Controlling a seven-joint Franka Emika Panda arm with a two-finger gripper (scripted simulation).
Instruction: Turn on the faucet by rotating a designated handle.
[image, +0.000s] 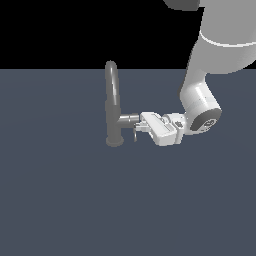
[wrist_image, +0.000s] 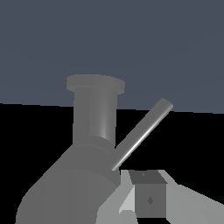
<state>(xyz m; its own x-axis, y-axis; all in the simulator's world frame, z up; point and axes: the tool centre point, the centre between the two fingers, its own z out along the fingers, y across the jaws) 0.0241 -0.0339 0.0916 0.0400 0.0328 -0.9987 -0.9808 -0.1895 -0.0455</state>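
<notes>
Grey pad of my claw (wrist_image: 148, 199) fills the near corner of the wrist view, a blocky fingertip (wrist_image: 149, 197) with a small diamond mark on its face, lying just beside the root of the handle (wrist_image: 142, 133). Only this one finger shows clearly there, and in the exterior view my claw (image: 137, 131) is too small to read, so I cannot tell how wide it stands or whether it pinches anything. It sits right at the handle (image: 134, 135), close enough that touching and a hair apart look the same.

That handle is a thin, smooth metal rod with a bright streak along it, sticking out of the short side cylinder of the faucet (wrist_image: 94, 127). The wrist view shows the rod's flat round tip and a flanged, round part of the faucet beyond it; the exterior view cannot resolve these. It shows instead the whole faucet (image: 113, 100): a slim, dull-metal column on a round base, arching over at the top, standing a little left of the middle, well short of the far edge of the slate-blue matte surface (image: 65, 200). My white arm (image: 202, 95) comes down from the far corner on the exterior view's right.
</notes>
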